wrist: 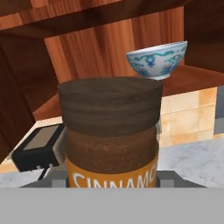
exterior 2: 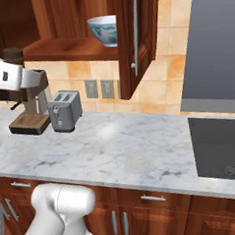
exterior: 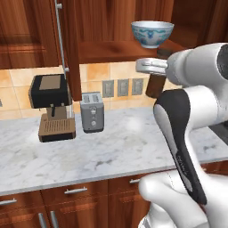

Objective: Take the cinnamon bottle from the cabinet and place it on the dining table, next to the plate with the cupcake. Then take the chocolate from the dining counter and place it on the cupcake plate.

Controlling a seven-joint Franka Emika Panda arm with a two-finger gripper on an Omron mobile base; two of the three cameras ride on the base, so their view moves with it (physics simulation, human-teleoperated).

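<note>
The gripper (exterior: 153, 67) is closed on the cinnamon bottle (wrist: 110, 131), holding it upright, just outside the open cabinet (exterior: 111, 26) below its shelf edge and above the worktop (exterior: 111, 147), presumably so it clears the bowl (exterior: 152, 33) during carry-off.

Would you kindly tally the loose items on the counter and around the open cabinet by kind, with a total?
Coffee machines: 1, coffee machine
Toasters: 1, toaster
Bowls: 1, bowl on the cabinet shelf
Bottles: 1, cinnamon bottle, in the gripper
Total: 4
</note>
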